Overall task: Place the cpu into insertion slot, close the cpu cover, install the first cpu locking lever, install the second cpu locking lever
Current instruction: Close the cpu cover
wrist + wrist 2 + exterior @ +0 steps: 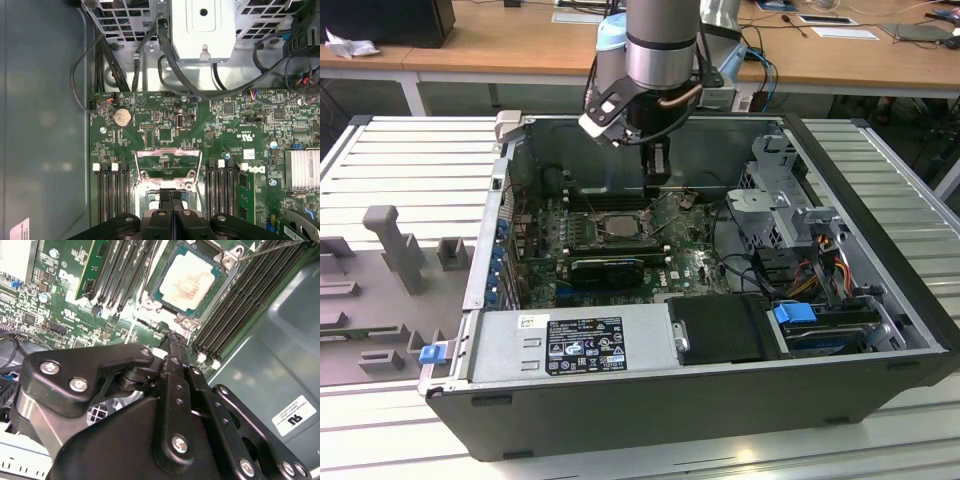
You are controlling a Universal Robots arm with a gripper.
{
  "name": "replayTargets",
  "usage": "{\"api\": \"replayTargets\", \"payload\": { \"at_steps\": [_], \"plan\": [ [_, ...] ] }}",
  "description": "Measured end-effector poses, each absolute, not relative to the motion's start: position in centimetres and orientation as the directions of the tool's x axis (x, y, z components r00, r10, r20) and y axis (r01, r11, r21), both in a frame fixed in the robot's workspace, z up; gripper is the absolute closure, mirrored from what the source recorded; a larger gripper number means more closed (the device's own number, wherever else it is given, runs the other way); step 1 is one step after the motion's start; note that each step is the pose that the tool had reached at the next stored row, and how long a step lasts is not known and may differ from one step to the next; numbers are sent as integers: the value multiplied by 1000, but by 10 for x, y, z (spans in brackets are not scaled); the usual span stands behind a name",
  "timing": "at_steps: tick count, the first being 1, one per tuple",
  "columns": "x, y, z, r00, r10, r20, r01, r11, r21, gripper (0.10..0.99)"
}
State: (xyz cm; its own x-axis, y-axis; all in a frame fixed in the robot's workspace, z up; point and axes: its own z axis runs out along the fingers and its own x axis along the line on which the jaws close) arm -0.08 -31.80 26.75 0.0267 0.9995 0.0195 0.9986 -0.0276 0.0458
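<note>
Puts the work at roughly one step of four. Finds the cpu (191, 279) already lying flat in the insertion slot (227, 261), between the two banks of long black memory slots (125, 270) on the green board, inside the open computer case (670, 415) on the table (410, 160). Reads the cpu cover (169, 152) as not yet closed: in the first wrist view, swung up and back off the socket at its hinged edge, bare board visible through the central cut-out. Takes both locking levers as not yet installed, going by a thin wire lever (272, 247) standing free of the socket in the second wrist view; cannot make out the other one. Places the end effector (170, 194) low inside the case, just beside the hinge side of the socket, fingers pressed together with nothing seen between them; cannot tell whether the tips touch the cover's lower bar. As for pointing: pale metal top of the cpu facing up and out of the case's open side, edges squared with the socket rim and in line with the memory slots; square, so no long axis to speak of. Cover's plane tilted, hinged edge crosswise to the memory slots, free edge apparently the one farther from the cpu
</note>
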Motion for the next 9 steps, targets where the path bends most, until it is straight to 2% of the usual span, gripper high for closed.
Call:
{"api": "replayTargets", "payload": {
  "at_steps": [9],
  "plan": [
    [11,-318,268,27,999,19,999,-28,45,980]
  ]
}}
